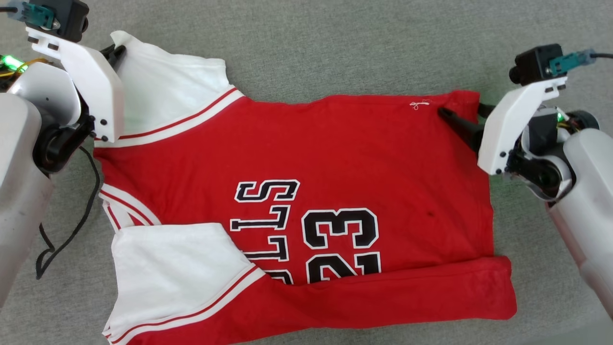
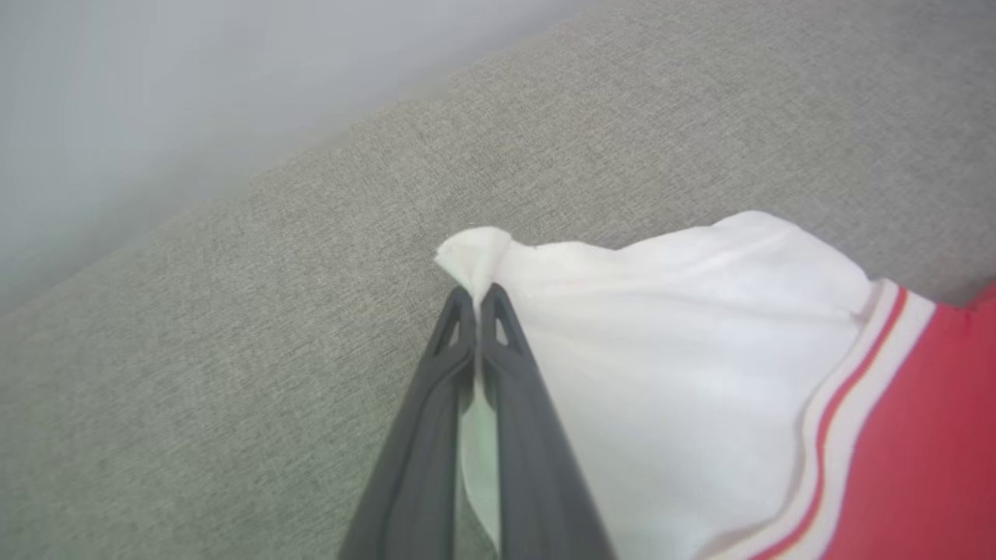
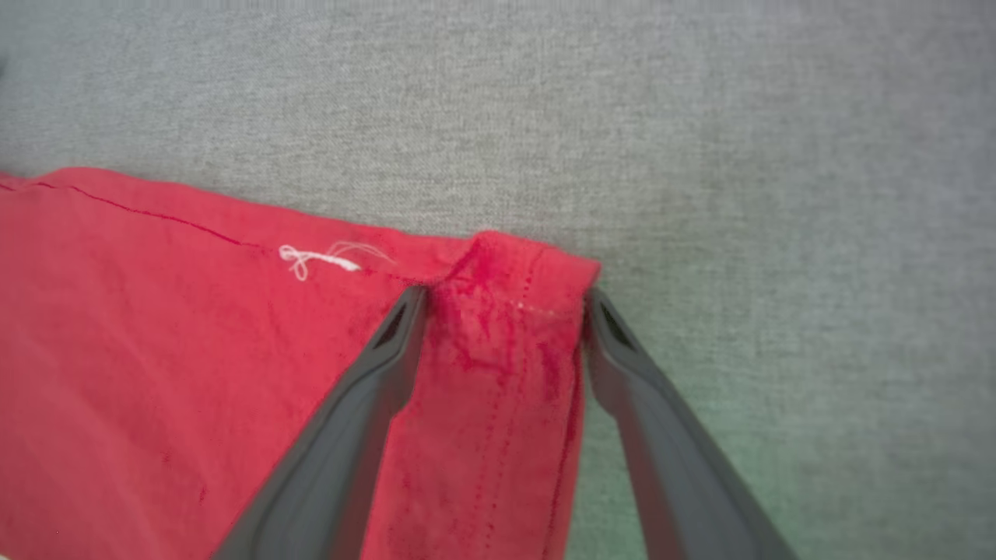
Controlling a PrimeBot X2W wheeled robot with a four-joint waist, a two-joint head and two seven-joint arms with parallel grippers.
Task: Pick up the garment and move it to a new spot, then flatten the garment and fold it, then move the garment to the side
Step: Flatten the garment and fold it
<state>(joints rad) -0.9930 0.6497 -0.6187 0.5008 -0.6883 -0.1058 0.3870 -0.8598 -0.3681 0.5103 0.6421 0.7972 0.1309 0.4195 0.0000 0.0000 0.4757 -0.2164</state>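
The garment [image 1: 306, 158], a red jersey with white sleeves and black "23" lettering, lies spread on the grey fabric surface, its near edge folded up over the lower lettering. My left gripper [image 2: 477, 299] is shut on the tip of the far white sleeve [image 2: 669, 342], at the upper left of the head view [image 1: 117, 50]. My right gripper [image 3: 504, 299] stands open astride the garment's far hem corner [image 3: 513, 272], one finger on the cloth, the other beside it. In the head view that gripper [image 1: 462, 112] is at the shirt's upper right corner.
The grey fabric surface [image 1: 335, 43] extends around the shirt on all sides. A thin black cord [image 1: 72, 225] hangs by my left arm at the left edge. A pale wall or edge [image 2: 156, 93] shows beyond the surface in the left wrist view.
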